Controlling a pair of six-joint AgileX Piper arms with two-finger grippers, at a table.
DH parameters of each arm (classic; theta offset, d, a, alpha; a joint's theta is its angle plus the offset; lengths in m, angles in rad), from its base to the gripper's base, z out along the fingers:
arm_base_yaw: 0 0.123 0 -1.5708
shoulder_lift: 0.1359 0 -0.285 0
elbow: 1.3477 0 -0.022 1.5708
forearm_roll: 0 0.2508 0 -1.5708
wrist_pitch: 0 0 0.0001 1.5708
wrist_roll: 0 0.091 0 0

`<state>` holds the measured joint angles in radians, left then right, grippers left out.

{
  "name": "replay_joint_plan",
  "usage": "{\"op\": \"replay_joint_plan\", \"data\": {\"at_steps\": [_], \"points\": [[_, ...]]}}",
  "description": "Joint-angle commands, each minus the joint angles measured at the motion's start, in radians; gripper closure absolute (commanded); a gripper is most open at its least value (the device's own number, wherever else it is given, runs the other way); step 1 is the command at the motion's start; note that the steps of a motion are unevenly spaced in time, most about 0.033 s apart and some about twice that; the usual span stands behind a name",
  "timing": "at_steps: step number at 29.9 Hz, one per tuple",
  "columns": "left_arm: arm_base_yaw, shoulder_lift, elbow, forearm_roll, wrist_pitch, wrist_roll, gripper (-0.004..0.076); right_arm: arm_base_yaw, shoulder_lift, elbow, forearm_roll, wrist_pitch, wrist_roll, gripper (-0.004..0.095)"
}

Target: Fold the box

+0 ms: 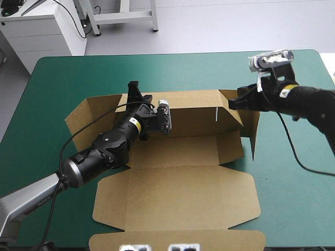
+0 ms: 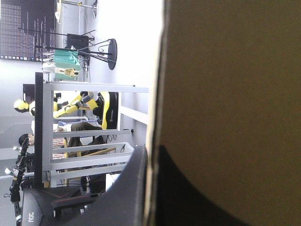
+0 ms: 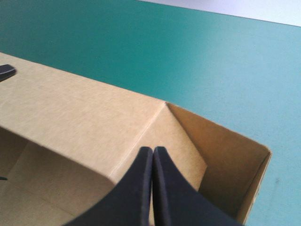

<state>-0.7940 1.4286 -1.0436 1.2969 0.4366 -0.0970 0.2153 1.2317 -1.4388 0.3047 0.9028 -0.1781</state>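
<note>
- As you look down from the high view, the teal-green desk (image 1: 63,73) fills the field. The brown box (image 1: 172,157) sits at its middle and reaches to the near edge.
- The box is only part raised. Its lid (image 1: 178,204) lies flat on the near side, the floor panel (image 1: 209,149) lies flat beyond it, and the back wall (image 1: 193,112) stands up along the far side.
- At the left end a side flap (image 1: 84,115) lies splayed outward. At the right end another flap (image 1: 255,130) stands upright, turned toward the near edge.
- The left arm (image 1: 104,149) enters from the near left corner and crosses the left of the floor panel. It carries the left jaws to the left part of the back wall.
- In the left wrist view you see the board's edge standing between the two black fingers (image 2: 134,188), one on each face. The left jaws are therefore clamped on the box.
- The right arm (image 1: 303,102) enters from the right edge and brings the right jaws to the right end of the back wall, at the corner.
- In the right wrist view the right fingers (image 3: 138,188) lie together in one pointed arch with only a thin slit between them. Their tips lie over the crease where the wall meets the corner flap. You cannot tell whether they touch the board.
</note>
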Motion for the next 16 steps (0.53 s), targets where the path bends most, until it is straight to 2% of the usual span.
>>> {"op": "replay_joint_plan", "data": {"at_steps": [1,7,16], "points": [[-0.005,-0.028,-0.030,0.045,0.005,-0.016,0.0732,-0.002,0.103,-0.167,-0.061,0.035,0.044,0.0922],[-0.005,0.001,-0.030,0.047,0.037,-0.020,0.0732,-0.002,0.245,-0.330,-0.078,0.100,0.081,0.0922],[-0.005,0.013,-0.030,0.044,0.035,-0.030,0.0732,-0.004,0.377,-0.399,-0.101,0.115,0.130,0.0922]]}}
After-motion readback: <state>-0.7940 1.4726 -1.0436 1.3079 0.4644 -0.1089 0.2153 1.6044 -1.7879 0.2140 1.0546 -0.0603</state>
